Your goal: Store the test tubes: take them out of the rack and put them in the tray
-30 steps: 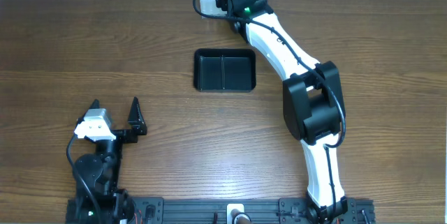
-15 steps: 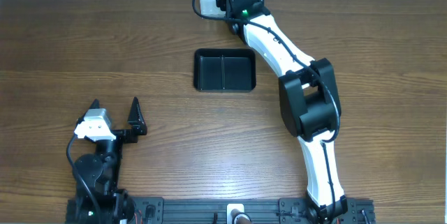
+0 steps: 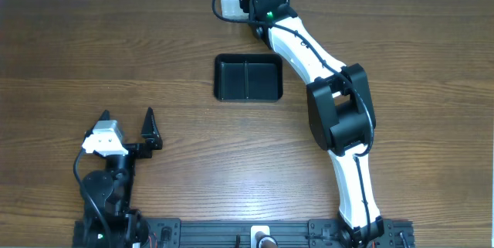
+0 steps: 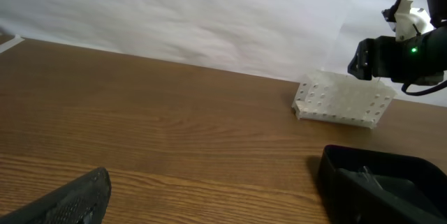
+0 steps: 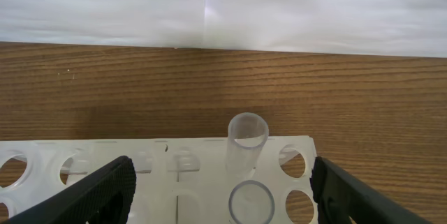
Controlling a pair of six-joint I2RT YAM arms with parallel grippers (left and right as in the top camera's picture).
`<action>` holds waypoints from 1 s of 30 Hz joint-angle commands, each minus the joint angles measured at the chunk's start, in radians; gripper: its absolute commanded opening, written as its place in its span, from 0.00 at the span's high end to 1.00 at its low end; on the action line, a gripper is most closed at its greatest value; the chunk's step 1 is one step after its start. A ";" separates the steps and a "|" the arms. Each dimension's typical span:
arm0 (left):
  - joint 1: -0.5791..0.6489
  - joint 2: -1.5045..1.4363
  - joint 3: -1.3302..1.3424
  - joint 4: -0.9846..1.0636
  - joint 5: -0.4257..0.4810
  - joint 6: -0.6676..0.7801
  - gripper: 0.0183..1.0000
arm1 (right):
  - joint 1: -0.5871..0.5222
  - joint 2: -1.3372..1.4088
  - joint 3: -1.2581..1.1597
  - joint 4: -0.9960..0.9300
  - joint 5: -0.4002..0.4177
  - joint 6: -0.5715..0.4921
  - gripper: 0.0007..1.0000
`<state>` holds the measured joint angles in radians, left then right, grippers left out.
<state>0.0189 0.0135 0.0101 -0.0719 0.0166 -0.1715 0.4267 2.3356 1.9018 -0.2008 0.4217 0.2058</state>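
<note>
White plastic, the rack (image 3: 228, 1) is sitting at the far edge of the surface (image 3: 93, 39) in the top view. Your right arm (image 3: 309, 47) is hanging over it, while the left pincer (image 3: 126, 113) is lying open, well apart by its base.

From the left wrist, the black tray (image 4: 380, 182) is lying nearer than the rack.

From the right wrist, a clear tube (image 5: 247, 139) is standing upright just ahead of the right pincer (image 5: 220, 165), centred between its wide-open, empty jaws. You are probably needing only a short advance.
</note>
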 commanded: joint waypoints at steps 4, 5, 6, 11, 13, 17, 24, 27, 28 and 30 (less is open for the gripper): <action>-0.004 -0.008 -0.004 -0.005 0.013 0.019 0.00 | 0.009 0.027 0.029 0.012 0.014 0.002 0.19; -0.004 -0.008 -0.004 -0.005 0.013 0.019 0.00 | 0.009 0.027 0.029 0.013 0.014 0.002 0.19; -0.004 -0.008 -0.004 -0.005 0.013 0.019 0.00 | 0.009 0.029 0.029 0.014 0.014 0.002 0.19; -0.004 -0.008 -0.004 -0.005 0.013 0.019 0.00 | 0.009 0.040 0.029 0.019 0.014 -0.001 0.18; -0.004 -0.008 -0.004 -0.005 0.013 0.019 0.00 | 0.009 0.040 0.029 0.019 0.014 -0.001 0.18; -0.004 -0.008 -0.004 -0.005 0.013 0.019 0.00 | 0.009 0.040 0.029 0.027 0.014 -0.002 0.24; -0.004 -0.008 -0.004 -0.005 0.013 0.019 0.00 | 0.009 0.040 0.029 0.029 0.014 -0.002 0.45; -0.004 -0.008 -0.004 -0.005 0.013 0.019 0.00 | 0.010 0.040 0.029 0.029 0.014 -0.002 0.64; -0.004 -0.008 -0.004 -0.005 0.013 0.019 0.00 | 0.011 0.040 0.029 0.028 0.014 -0.002 0.66; -0.004 -0.008 -0.004 -0.005 0.013 0.019 0.00 | 0.012 0.040 0.029 0.028 0.014 -0.002 0.70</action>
<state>0.0189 0.0135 0.0101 -0.0719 0.0166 -0.1711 0.4271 2.3611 1.9018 -0.1780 0.4267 0.2058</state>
